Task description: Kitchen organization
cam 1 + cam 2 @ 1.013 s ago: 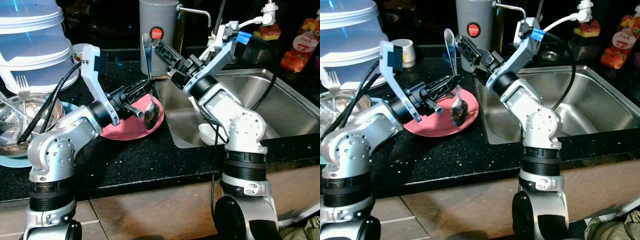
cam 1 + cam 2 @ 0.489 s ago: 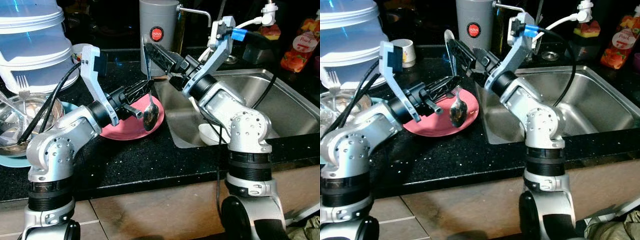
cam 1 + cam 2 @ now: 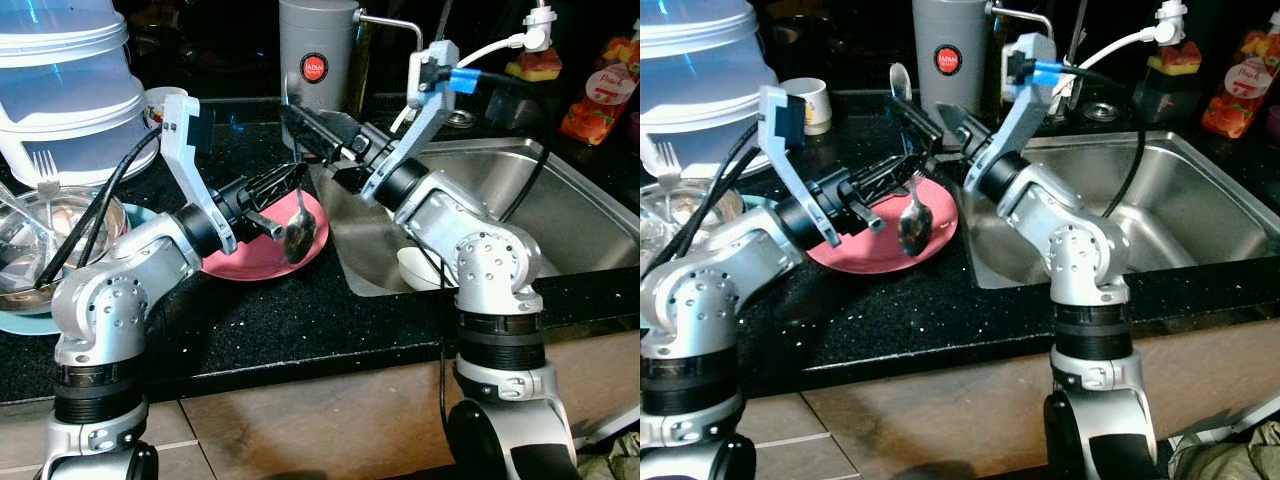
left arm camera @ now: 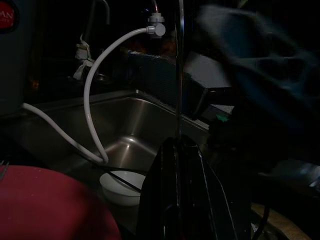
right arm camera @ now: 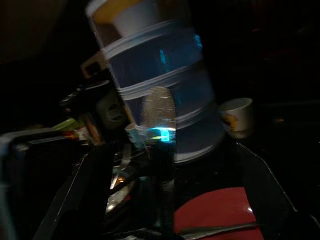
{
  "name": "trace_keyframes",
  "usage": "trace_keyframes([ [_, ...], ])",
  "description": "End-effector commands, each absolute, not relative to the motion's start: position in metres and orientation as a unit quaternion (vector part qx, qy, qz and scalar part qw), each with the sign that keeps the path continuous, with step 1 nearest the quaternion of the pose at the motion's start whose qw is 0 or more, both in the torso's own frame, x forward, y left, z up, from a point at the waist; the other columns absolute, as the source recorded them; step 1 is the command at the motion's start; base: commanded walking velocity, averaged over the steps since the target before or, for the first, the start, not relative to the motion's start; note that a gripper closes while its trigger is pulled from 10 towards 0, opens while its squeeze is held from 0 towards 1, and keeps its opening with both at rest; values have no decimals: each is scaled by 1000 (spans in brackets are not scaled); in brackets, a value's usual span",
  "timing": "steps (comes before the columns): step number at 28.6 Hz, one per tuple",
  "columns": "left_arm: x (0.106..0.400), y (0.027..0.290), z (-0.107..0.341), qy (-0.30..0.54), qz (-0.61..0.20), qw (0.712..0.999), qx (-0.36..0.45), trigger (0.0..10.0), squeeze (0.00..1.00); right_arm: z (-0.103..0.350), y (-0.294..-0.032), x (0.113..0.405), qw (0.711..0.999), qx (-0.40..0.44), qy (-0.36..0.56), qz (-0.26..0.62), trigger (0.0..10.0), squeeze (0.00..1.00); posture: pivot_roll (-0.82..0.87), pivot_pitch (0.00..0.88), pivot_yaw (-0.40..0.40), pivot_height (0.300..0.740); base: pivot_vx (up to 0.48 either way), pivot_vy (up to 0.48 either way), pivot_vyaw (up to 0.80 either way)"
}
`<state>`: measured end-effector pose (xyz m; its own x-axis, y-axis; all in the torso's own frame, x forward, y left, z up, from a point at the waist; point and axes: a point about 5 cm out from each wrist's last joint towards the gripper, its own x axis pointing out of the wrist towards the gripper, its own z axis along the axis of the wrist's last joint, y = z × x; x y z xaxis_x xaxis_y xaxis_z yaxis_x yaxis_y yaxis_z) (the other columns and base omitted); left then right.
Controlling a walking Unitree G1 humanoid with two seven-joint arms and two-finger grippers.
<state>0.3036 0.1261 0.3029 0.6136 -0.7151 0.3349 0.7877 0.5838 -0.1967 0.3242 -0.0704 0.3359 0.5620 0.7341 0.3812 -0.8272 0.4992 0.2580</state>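
The left gripper (image 3: 290, 180) is closed on the handle of a spoon (image 3: 297, 228), which hangs bowl-down just over the pink plate (image 3: 250, 255) on the black counter (image 3: 250, 320). In the left wrist view the thin handle rises straight out from between the dark fingers (image 4: 180, 185).

The right gripper (image 3: 902, 108) reaches across from the sink side toward the left one, its fingers open on either side of the same spoon's handle — the end of it stands up above the fingertips, and in the right wrist view it shows as a pale oval (image 5: 158, 110) at the end of the fingers. The two grippers are near each other above the plate's far edge, apart.

Behind them stands a grey canister (image 3: 316, 60) with a red round label. To the right lies the steel sink (image 3: 560, 220), with a white bowl (image 3: 425, 268) on its floor and a white hose (image 4: 95, 105) curving over it. On the left of the counter sit stacked blue-white containers (image 3: 70, 90), a small white cup (image 3: 806, 100) and a metal bowl (image 3: 50, 235) holding a fork (image 3: 45, 170).
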Motion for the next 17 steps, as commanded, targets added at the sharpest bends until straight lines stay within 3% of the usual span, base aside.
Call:
trace_keyframes([
  [1,303,128,305,-113,-426,883,-162,0,0,339,-71,318,850,199,-120,473,10000,0,44,70,-29,740,0,0,0],
  [5,304,129,306,-114,-426,883,-162,0,0,337,-70,315,848,179,-120,485,10000,0,45,72,-27,740,0,0,0],
  [17,302,126,305,-109,-439,879,-154,0,0,324,-69,324,880,129,-97,447,10000,0,49,77,-25,740,0,0,0],
])
